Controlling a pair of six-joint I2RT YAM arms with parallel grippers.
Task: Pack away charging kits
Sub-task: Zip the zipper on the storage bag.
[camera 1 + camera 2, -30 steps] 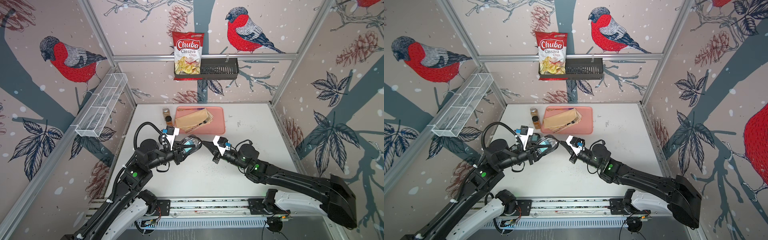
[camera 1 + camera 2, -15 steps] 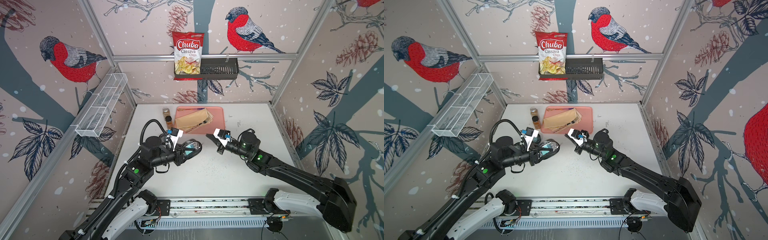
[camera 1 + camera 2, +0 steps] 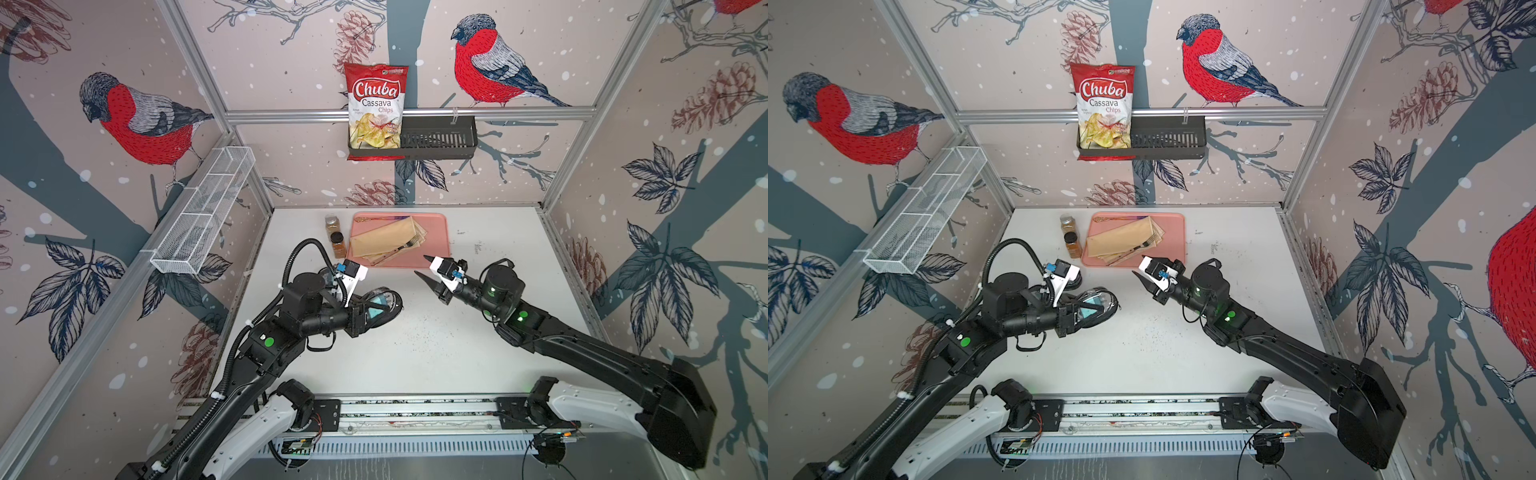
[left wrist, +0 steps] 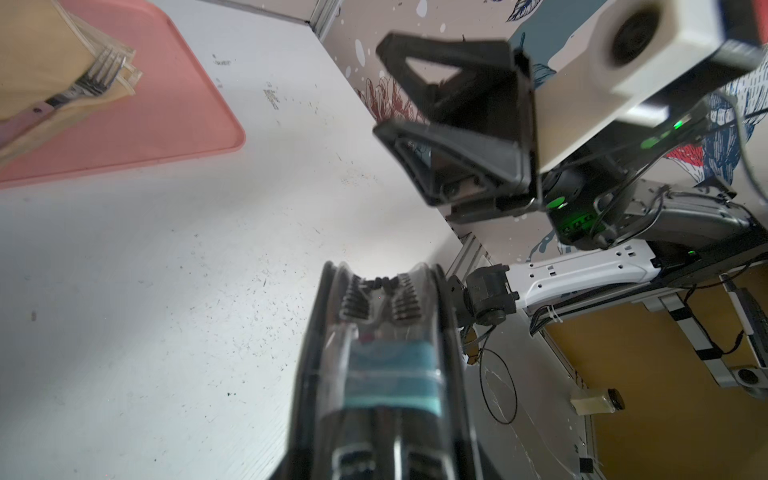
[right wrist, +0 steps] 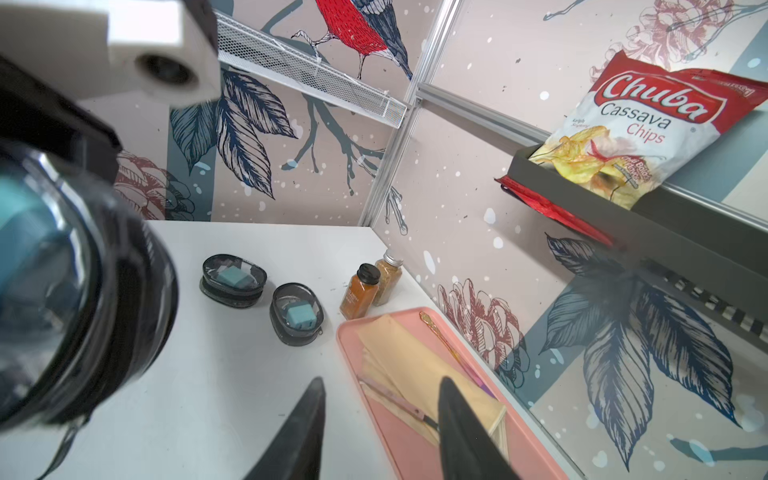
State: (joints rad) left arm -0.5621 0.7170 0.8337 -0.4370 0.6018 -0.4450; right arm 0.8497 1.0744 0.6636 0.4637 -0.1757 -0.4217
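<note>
My left gripper (image 3: 376, 309) is shut on a black oval clear-lidded case (image 3: 384, 301) and holds it edge-up above the table; the case (image 3: 1100, 303) shows in both top views. A teal plug adapter (image 4: 392, 374) shows through its lid. My right gripper (image 3: 423, 267) hangs open and empty to the right of that case, clear of it, near the tray's front edge. In the right wrist view two more cases (image 5: 232, 280) (image 5: 296, 313) lie on the table by the jars, each with a teal adapter (image 5: 300, 316) inside.
A pink tray (image 3: 436, 241) with tan napkins and a fork sits at the back. Two brown spice jars (image 3: 337, 245) stand left of it. A chips bag (image 3: 376, 110) rests in a black wall basket (image 3: 440, 141). A white wire rack (image 3: 203, 210) hangs on the left wall.
My right gripper was shut at the tip of the held case; it has drawn back to the right and opened. The left arm has shifted slightly with the case.
</note>
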